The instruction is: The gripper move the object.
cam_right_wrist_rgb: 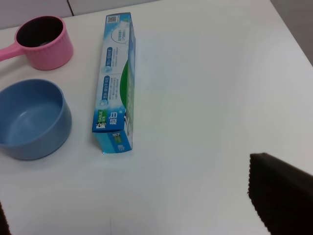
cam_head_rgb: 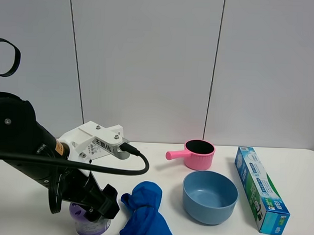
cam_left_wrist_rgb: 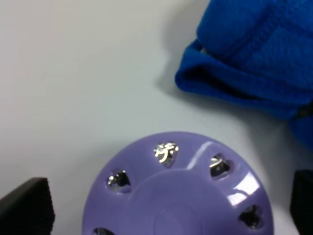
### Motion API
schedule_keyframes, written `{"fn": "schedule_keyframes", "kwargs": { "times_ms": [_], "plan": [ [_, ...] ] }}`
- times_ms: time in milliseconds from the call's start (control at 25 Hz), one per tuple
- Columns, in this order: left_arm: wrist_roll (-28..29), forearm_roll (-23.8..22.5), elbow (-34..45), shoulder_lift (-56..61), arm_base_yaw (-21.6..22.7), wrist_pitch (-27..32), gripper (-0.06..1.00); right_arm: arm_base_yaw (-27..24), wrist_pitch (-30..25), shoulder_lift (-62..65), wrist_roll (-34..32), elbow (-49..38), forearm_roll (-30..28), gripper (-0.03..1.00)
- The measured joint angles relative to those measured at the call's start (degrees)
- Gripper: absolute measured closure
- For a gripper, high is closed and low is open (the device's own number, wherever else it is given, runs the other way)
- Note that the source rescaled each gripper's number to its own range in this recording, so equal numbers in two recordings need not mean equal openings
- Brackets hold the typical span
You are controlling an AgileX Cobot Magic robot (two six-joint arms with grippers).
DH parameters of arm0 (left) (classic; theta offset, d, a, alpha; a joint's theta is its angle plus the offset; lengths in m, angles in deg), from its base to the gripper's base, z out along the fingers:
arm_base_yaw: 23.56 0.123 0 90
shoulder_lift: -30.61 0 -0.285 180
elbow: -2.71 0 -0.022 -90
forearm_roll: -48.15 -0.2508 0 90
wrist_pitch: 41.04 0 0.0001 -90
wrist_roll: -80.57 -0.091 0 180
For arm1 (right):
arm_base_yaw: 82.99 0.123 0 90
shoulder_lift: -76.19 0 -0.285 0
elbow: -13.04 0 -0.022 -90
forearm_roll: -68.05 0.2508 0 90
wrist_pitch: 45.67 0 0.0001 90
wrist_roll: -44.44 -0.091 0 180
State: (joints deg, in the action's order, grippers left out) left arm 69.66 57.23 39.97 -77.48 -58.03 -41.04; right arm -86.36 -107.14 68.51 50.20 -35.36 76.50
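Observation:
The object, a small canister with a lilac lid (cam_head_rgb: 87, 222) pierced by petal-shaped holes, stands on the white table at the front left. In the left wrist view the lid (cam_left_wrist_rgb: 178, 193) sits between two black fingertips (cam_left_wrist_rgb: 27, 205), with a gap on each side. My left gripper (cam_head_rgb: 96, 210) is low over the canister, open and straddling it. My right gripper (cam_right_wrist_rgb: 127, 208) is open and empty above bare table, with one finger (cam_right_wrist_rgb: 283, 196) showing. It does not appear in the exterior view.
A crumpled blue cloth (cam_head_rgb: 144, 212) lies just right of the canister and also shows in the left wrist view (cam_left_wrist_rgb: 254, 54). Further right are a blue bowl (cam_head_rgb: 210, 196), a pink saucepan (cam_head_rgb: 198, 154) and a toothpaste box (cam_head_rgb: 260, 189).

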Motion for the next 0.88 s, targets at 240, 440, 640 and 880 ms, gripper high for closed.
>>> {"fn": "schedule_keyframes", "kwargs": {
  "times_ms": [240,440,640,880],
  "plan": [
    [0.06,0.17,0.0,0.0,0.0,0.0,-0.04,0.0,0.0,0.0,0.0,0.0,0.0,-0.03],
    [0.5,0.17,0.0,0.0,0.0,-1.11,-0.05,0.0,0.0,0.0,0.0,0.0,0.0,-0.03],
    [0.7,0.17,-0.78,1.36,0.0,0.62,-0.05,0.0,0.0,0.0,0.0,0.0,0.0,-0.03],
    [0.7,0.24,-4.48,9.12,0.39,3.63,-0.05,0.0,0.0,0.0,0.0,0.0,0.0,-0.03]
  ]
}}
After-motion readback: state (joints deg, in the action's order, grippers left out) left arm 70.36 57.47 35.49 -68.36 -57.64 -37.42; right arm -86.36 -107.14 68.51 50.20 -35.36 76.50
